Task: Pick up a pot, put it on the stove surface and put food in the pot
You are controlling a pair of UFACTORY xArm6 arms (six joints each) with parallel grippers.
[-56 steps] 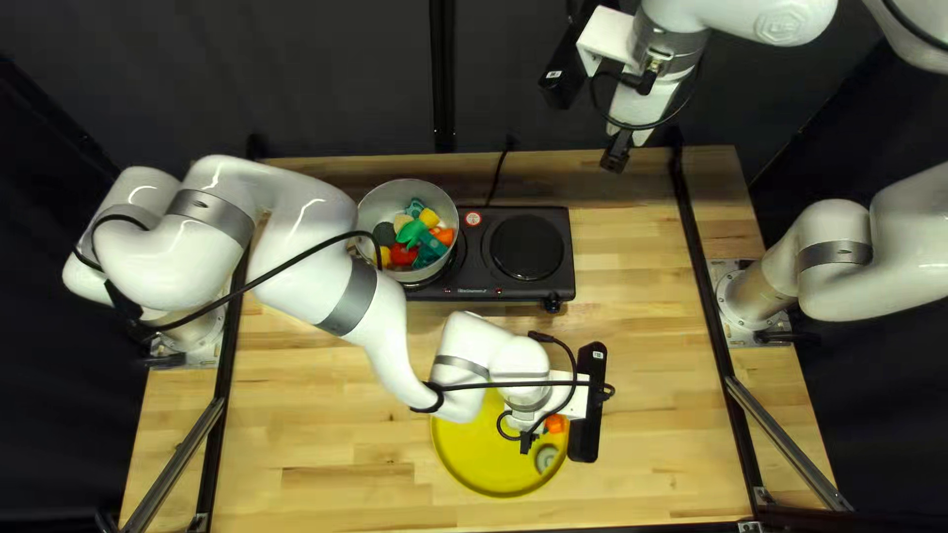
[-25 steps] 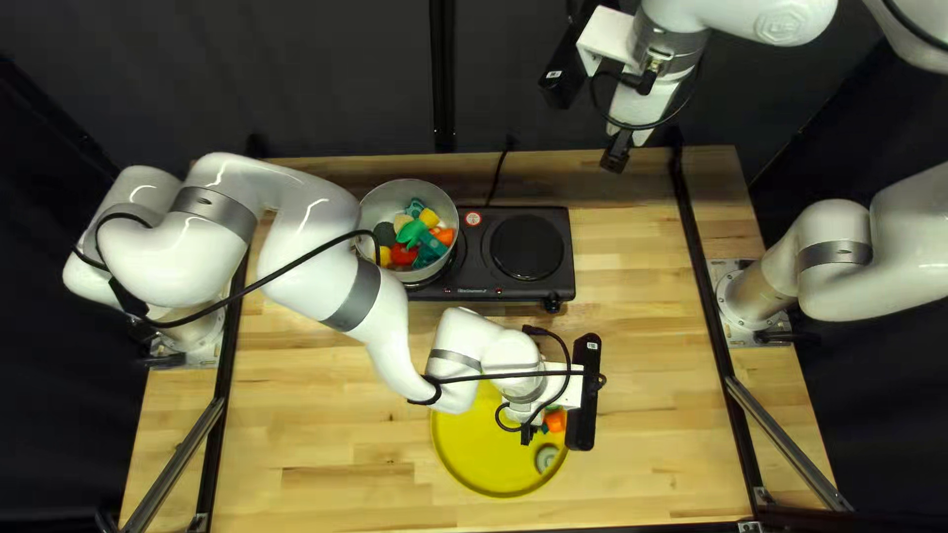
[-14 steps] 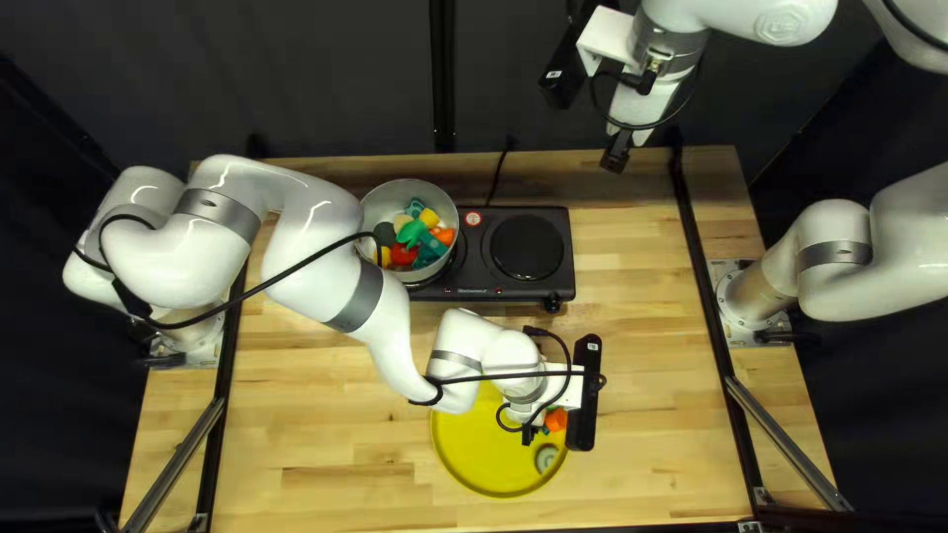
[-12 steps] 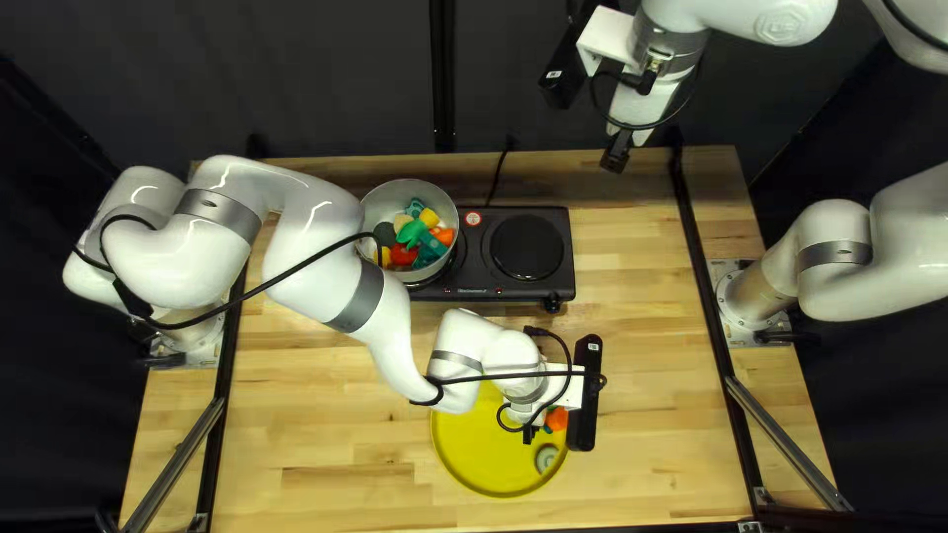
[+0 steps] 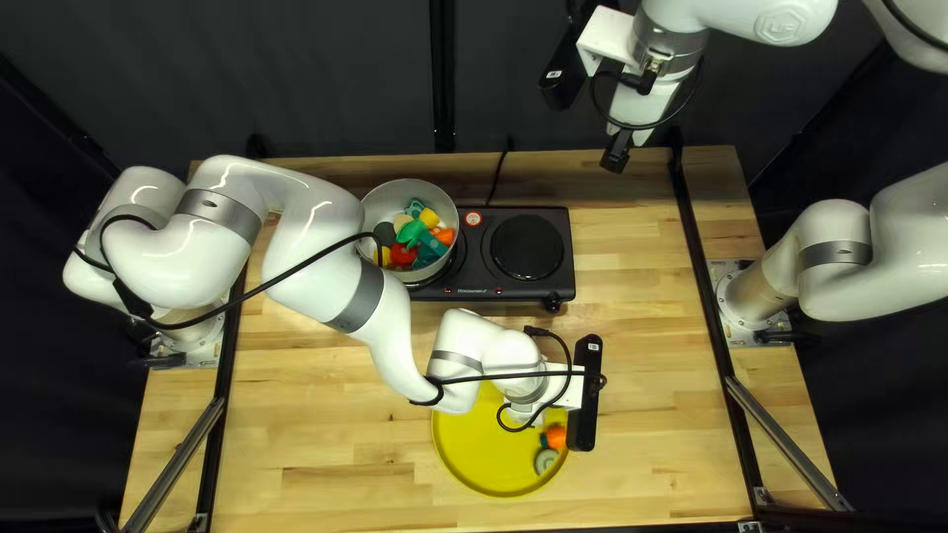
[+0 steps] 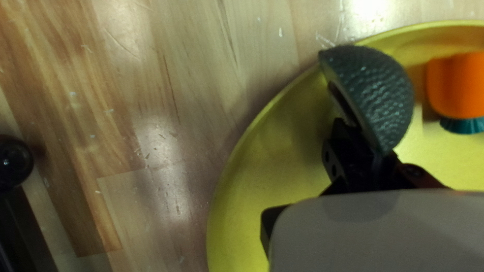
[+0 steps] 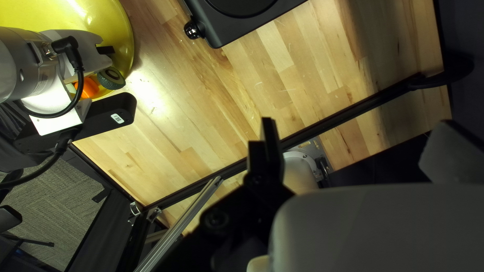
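Observation:
A silver pot [image 5: 385, 200] holding several toy foods stands on the left burner of the black stove [image 5: 518, 285]. Near the table's front edge lies a yellow plate [image 5: 474, 459]. My left gripper [image 5: 543, 446] reaches down over its right side. In the left wrist view a dark green avocado half [image 6: 372, 90] sits at the fingertips above the plate [image 6: 287, 151]. One finger [image 6: 340, 102] presses its flat face and the other is hidden behind its dome. An orange carrot piece [image 6: 455, 83] lies just beside it. My right gripper [image 5: 615, 159] hangs open above the table's far edge.
The stove's right burner [image 5: 526, 248] is bare, and a black knob [image 5: 552, 302] sticks out of its front. Black metal rails [image 5: 696, 244] run along both table sides. The left arm's elbow [image 5: 318, 244] leans close beside the pot.
My left wrist has drawn slightly toward the stove, and its fingers have closed around the avocado half. The orange piece now lies closer to the avocado. The right arm has not moved.

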